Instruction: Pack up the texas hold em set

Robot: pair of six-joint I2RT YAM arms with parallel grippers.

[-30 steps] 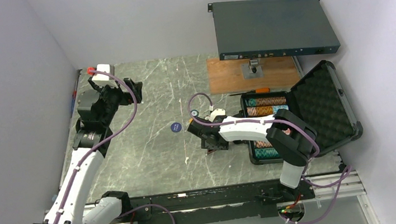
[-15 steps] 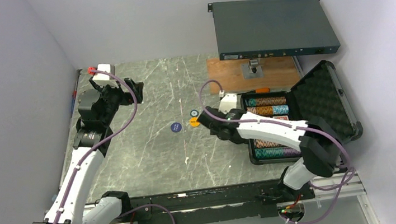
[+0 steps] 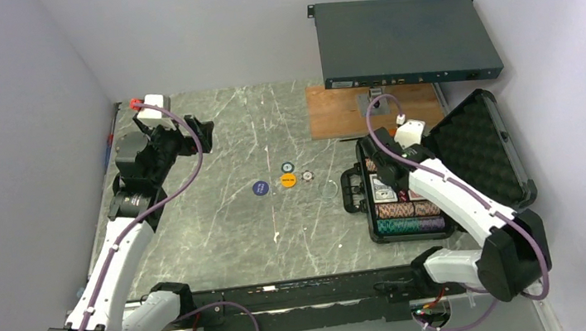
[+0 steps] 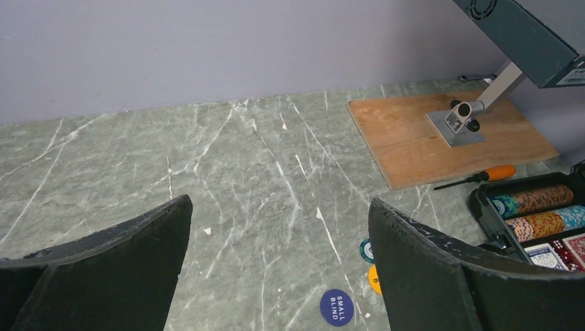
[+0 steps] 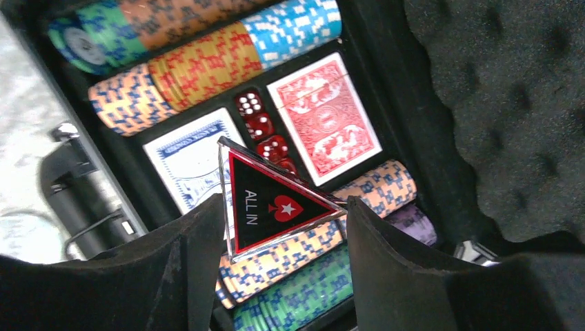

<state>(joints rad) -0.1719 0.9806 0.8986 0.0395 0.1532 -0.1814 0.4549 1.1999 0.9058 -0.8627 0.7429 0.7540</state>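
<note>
Sitting open at the table's right side, the black case (image 3: 479, 144) shows striped chips (image 5: 207, 62), a red deck (image 5: 324, 117), a blue deck (image 5: 183, 155) and red dice (image 5: 261, 126). Right gripper (image 5: 284, 224) is clamped on the red-edged triangle (image 5: 269, 200), reading "ALL IN", just above the tray. Left gripper (image 4: 279, 214) gapes wide, holding nothing, high above the table's back-left, short of the blue "SMALL BLIND" button (image 4: 336, 307)

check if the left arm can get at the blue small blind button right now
Probably yes: the left tool is open, and the blue button lies flat on bare table ahead of it, with nothing between them.
</note>
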